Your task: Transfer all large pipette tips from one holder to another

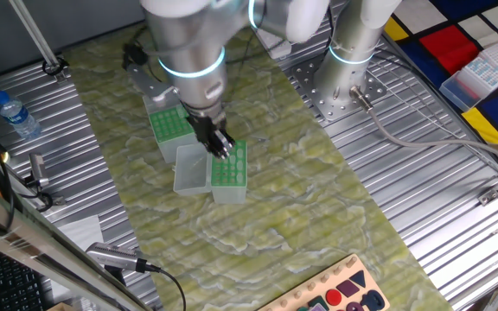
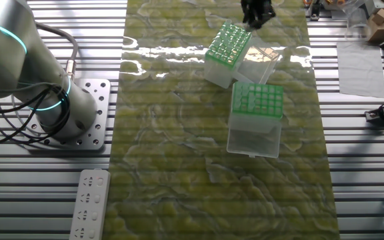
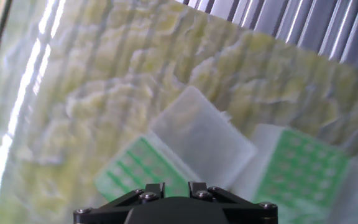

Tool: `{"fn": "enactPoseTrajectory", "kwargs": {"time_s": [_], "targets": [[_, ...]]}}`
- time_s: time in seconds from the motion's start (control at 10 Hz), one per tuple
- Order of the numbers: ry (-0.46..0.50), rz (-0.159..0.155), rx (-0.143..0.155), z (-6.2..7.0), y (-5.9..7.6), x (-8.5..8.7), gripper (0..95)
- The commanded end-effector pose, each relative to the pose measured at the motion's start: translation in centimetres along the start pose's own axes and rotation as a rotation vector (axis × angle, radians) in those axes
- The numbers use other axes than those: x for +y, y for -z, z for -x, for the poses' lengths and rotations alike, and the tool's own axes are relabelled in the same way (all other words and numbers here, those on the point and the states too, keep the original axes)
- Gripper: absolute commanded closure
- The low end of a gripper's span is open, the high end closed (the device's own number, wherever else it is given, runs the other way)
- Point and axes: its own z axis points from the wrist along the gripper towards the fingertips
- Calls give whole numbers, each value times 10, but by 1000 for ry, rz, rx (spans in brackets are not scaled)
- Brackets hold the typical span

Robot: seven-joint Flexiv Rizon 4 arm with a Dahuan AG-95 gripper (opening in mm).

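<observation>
Two green holders stand on the mat. The nearer holder carries the large pipette tips, pale shiny tops in a tight grid. The other holder shows a green plate of open holes on a clear box, and appears as the farther green block, partly behind my arm. My gripper hangs well above the holders, at the far end of the mat. In the blurred hand view both green grids lie below my gripper. Its jaws stand close together with nothing visible between them.
A translucent lid lies flat beside the tip holder. A water bottle stands at the left. A wooden shape board sits at the near edge. A cloth with coloured blocks is at the far right, beside the arm's base.
</observation>
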Motion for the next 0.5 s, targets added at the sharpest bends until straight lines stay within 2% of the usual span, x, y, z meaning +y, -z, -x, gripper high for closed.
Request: {"fn": "enactPoseTrajectory", "kwargs": {"time_s": [0.1, 0.3, 0.5], "targets": [[-108, 49, -8, -4, -21, 25, 760], [-152, 76, -11, -6, -26, 27, 760], [-184, 82, -11, -6, -26, 27, 760]]}}
